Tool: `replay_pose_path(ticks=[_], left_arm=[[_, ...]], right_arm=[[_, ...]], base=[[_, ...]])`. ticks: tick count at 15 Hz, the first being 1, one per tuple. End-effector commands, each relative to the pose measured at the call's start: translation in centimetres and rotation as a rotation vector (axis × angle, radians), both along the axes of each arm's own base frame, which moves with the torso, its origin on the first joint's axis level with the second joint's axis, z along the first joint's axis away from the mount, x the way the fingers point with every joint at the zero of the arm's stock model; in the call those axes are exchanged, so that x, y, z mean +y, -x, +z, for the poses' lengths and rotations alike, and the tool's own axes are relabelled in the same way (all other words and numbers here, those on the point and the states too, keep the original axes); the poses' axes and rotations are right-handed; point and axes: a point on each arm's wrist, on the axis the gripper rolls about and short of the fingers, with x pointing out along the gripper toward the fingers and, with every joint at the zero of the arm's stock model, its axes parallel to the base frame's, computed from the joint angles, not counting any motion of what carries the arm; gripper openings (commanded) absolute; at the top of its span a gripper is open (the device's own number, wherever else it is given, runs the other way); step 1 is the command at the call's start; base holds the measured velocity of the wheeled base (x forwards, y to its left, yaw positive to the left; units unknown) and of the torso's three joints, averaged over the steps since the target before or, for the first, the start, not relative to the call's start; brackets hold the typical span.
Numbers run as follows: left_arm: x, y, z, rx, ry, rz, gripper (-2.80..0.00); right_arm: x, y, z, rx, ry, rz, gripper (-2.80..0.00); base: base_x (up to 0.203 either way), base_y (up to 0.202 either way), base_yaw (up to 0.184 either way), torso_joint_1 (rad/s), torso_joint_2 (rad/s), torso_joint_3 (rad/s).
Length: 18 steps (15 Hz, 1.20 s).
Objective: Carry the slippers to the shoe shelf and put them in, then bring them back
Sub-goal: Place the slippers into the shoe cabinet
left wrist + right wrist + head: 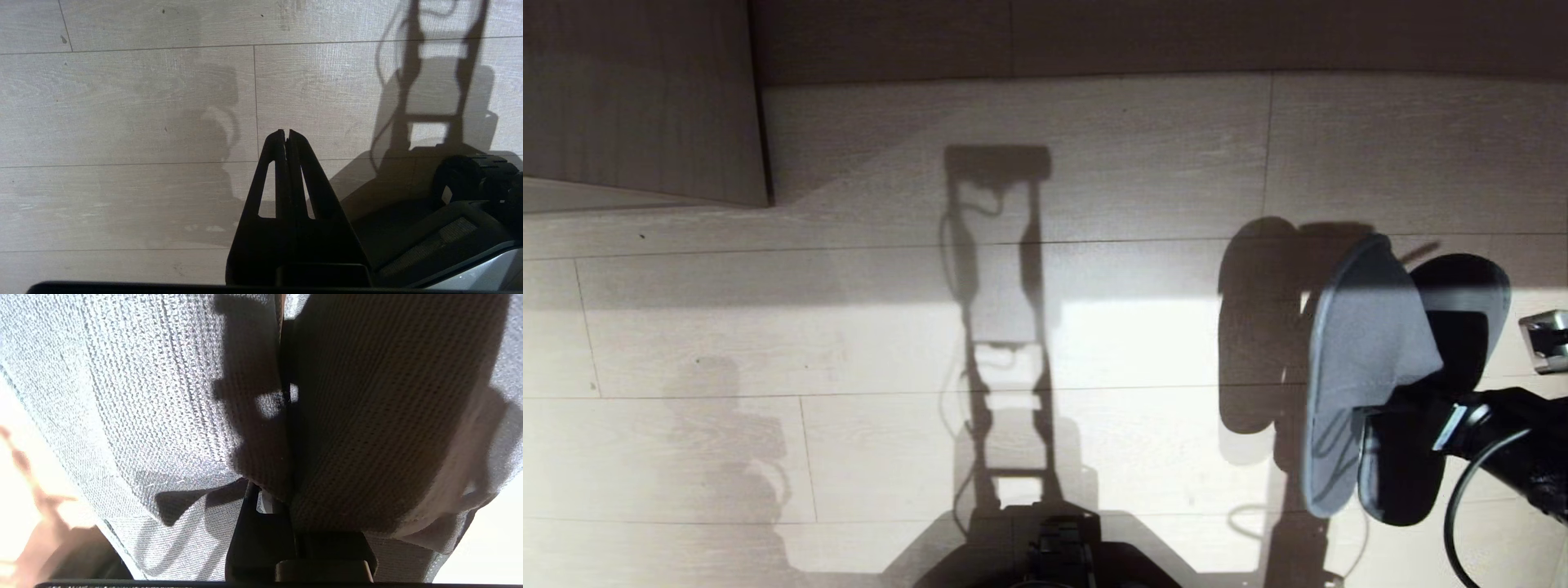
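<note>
Bare floor (1094, 163) lies open ahead; a wood panel (637, 98) blocks the far left corner

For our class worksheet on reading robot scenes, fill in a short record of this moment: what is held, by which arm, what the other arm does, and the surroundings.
held item: slippers, both together, off the floor
holder: right gripper, jaws closed on the fabric bands
position: right side of the head view
other arm: left gripper, jaws shut, holding nothing, pointing at the floor
surface: pale plank floor with sunlight and shadows
furniture: grey-brown wood unit, top left of the head view
</note>
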Motion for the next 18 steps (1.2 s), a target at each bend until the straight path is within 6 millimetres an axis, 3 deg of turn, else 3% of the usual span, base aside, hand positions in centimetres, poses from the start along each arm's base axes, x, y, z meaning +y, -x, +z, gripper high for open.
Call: replay_pose_path(ticks=[1,7,10,14,18], left_arm=[[0.0,0.0,0.0,-0.002,0.0,0.0,-2.8],[0.0,0.0,0.0,-0.001,0.0,-0.001,-2.8],[0.0,0.0,0.0,-0.002,0.0,0.0,-2.8],[0.0,0.0,0.0,-0.002,0.0,0.0,-2.8],[0.0,0.0,0.0,-0.002,0.002,0.0,-2.8]], right_arm=[[0.3,3.4,1.4,-0.097,0.006,0.011,-2.8],[1.1,11.7,0.7,-0.198,0.049,0.099,-2.8],[1.4,15.1,-0.5,-0.15,0.046,0.134,-2.8],[1.5,16.8,-0.8,-0.326,0.003,0.156,-2.8],[1.4,17.5,-2.8,-0.243,0.033,0.096,-2.8]], base=[[0.0,0.0,0.0,0.0,0.0,0.0],[0.0,0.0,0.0,0.0,0.0,0.0],[0.0,0.0,0.0,0.0,0.0,0.0],[0.0,0.0,0.0,0.0,0.0,0.0],[0.0,0.0,0.0,0.0,0.0,0.0]])
